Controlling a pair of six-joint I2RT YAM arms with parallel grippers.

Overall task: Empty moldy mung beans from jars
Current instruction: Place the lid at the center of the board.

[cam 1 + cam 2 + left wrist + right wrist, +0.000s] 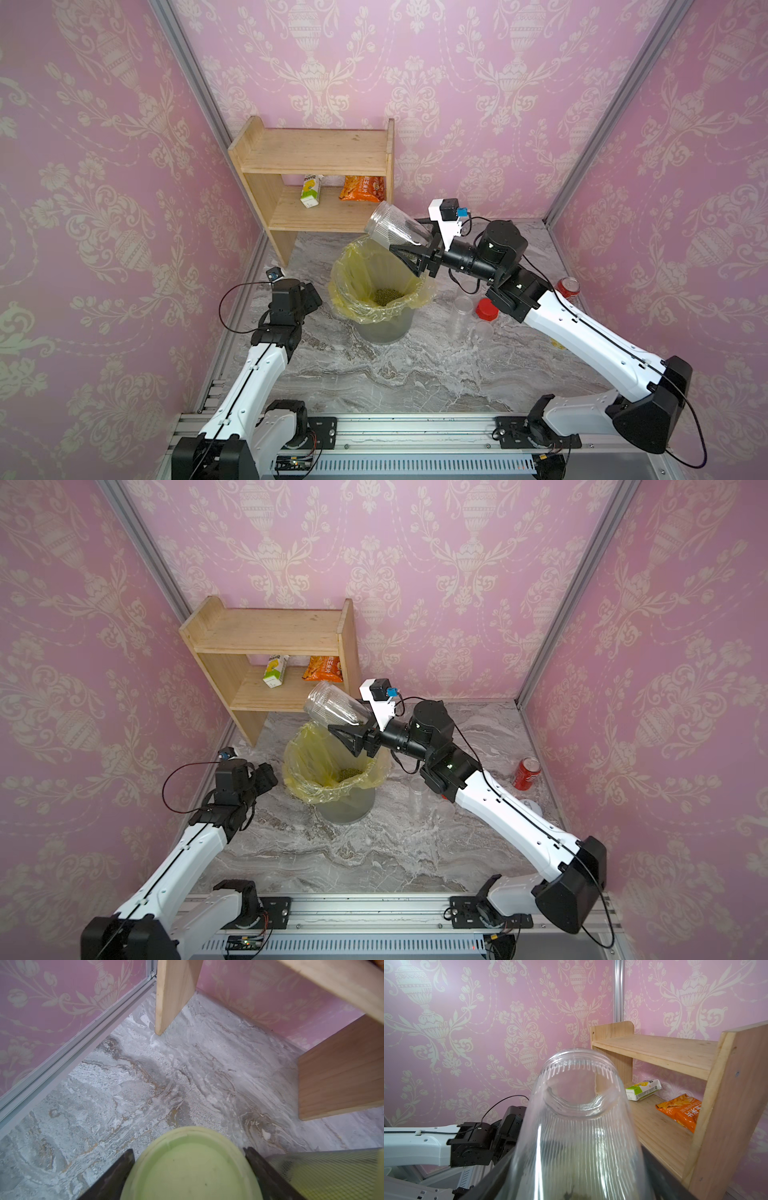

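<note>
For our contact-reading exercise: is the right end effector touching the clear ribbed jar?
Touching. In both top views the right end effector clamps the clear ribbed jar at its base, fingers pressed against its sides.

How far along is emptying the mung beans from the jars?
Done: mung beans lie in the bin; a clear jar by the red lid looks empty. In hand: the right gripper holds a ribbed jar tilted over the bin; the left gripper holds a pale-green lid. Left: maybe dregs in that jar.
</note>
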